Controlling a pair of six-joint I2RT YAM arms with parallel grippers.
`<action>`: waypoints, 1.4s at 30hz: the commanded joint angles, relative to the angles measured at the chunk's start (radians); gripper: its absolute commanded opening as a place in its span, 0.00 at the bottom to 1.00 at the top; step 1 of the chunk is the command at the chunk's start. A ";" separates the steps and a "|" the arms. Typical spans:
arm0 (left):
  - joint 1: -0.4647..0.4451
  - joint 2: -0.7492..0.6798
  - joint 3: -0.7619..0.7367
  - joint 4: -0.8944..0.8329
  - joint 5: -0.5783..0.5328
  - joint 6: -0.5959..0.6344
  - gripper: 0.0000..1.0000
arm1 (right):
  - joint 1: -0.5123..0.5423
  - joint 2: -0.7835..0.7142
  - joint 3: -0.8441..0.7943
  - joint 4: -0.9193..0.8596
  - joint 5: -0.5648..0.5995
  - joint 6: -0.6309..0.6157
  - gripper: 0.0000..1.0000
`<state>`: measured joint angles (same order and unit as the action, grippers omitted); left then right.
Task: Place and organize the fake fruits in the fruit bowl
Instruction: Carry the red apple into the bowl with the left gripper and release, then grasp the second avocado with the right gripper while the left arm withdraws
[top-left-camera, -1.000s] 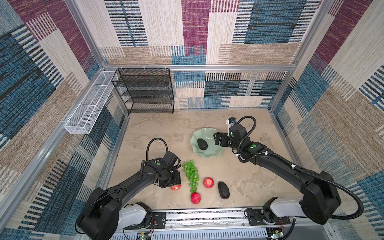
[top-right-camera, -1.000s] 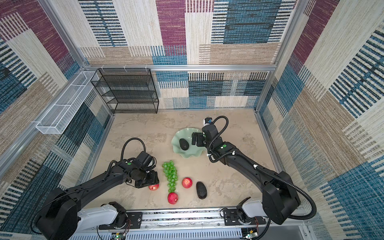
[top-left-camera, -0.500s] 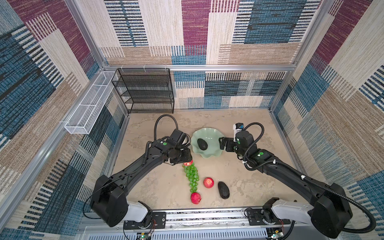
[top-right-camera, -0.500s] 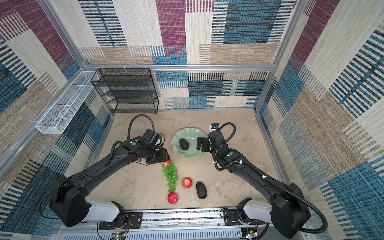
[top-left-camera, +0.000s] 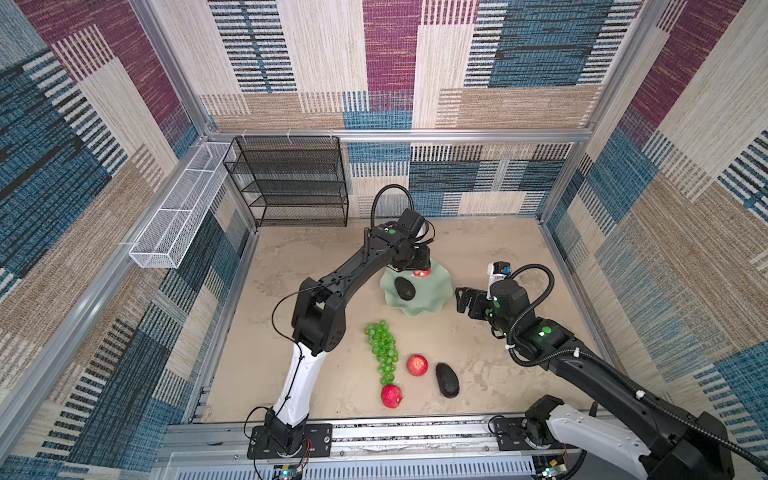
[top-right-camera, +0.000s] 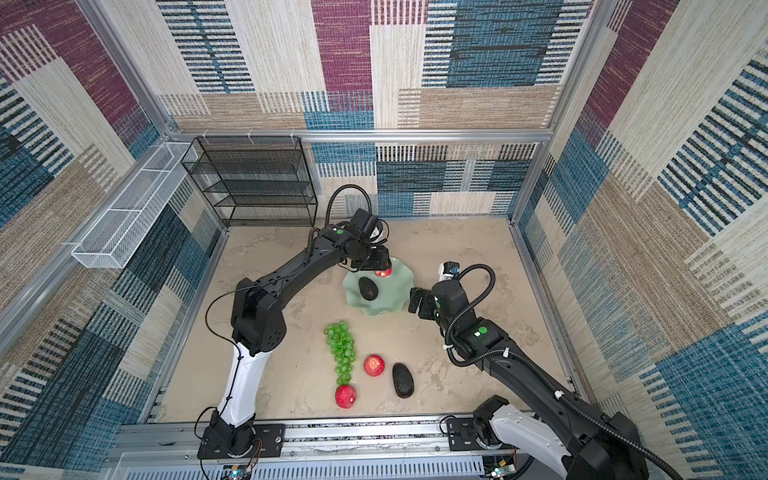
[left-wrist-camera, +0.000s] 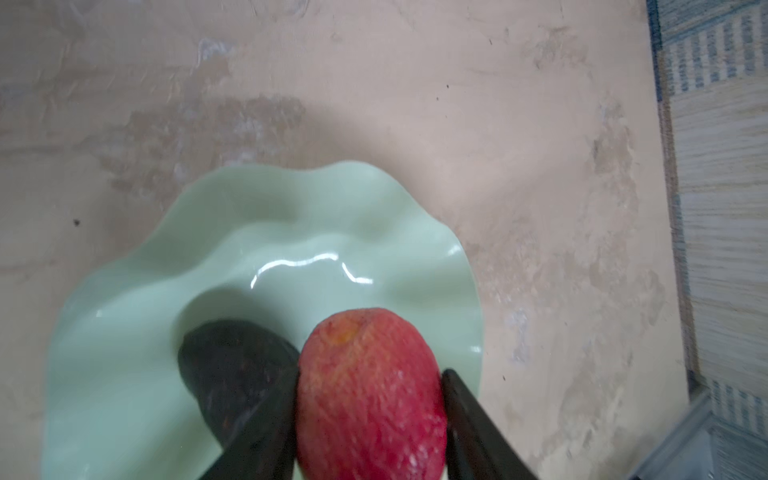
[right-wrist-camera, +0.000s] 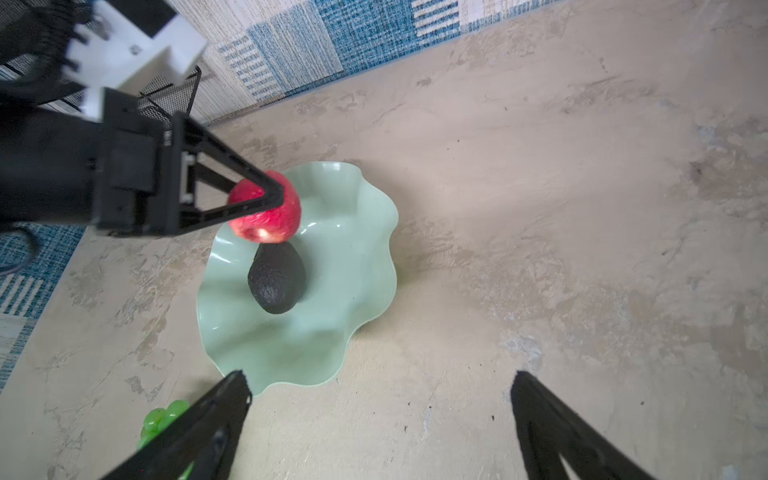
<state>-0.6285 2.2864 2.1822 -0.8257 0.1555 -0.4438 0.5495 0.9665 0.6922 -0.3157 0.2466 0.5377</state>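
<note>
1. The left pincer (left-wrist-camera: 370, 395) is clenched on the held apple (left-wrist-camera: 370, 399), with one finger on each side of the red fruit.
2. In both top views the held apple (top-left-camera: 422, 273) is over the fruit bowl (top-left-camera: 432, 305) at its 12 o'clock edge. I cannot tell whether it touches the bowl.
3. The bowl avocado (top-left-camera: 404, 288) lies inside the bowl, a little toward 9 o'clock of the middle. In the right wrist view one end of it is just beside the held apple.
4. The right pincer (right-wrist-camera: 380, 380) is released, its jaws spread wide with nothing between them. In a top view the right pincer (top-right-camera: 419, 301) is at the bowl's 3 o'clock, just beside the wavy rim.
5. The grapes (top-left-camera: 383, 351) lie on the desk (top-left-camera: 291, 257) at the bowl's 7 o'clock, as a long bunch running toward 6 o'clock.
6. The middle apple (top-left-camera: 417, 365) sits at 6 o'clock of the bowl, just beside the grapes.
7. The front apple (top-left-camera: 391, 395) is at the lower tip of the bunch.
8. The desk avocado (top-left-camera: 447, 380) lies at 5 o'clock of the bowl, near the middle apple.
</note>
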 joint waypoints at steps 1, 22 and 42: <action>0.005 0.098 0.139 -0.116 -0.055 0.031 0.54 | 0.000 -0.014 -0.008 -0.013 0.008 0.021 1.00; 0.023 0.150 0.099 -0.126 -0.023 -0.025 0.60 | 0.016 0.018 -0.069 -0.066 -0.069 0.034 0.98; 0.070 -0.181 -0.121 0.110 -0.063 -0.060 0.67 | 0.586 0.187 -0.163 -0.199 -0.049 0.436 0.89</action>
<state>-0.5632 2.2230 2.1403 -0.8619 0.1352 -0.4786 1.1236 1.1286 0.5385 -0.5213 0.1902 0.9016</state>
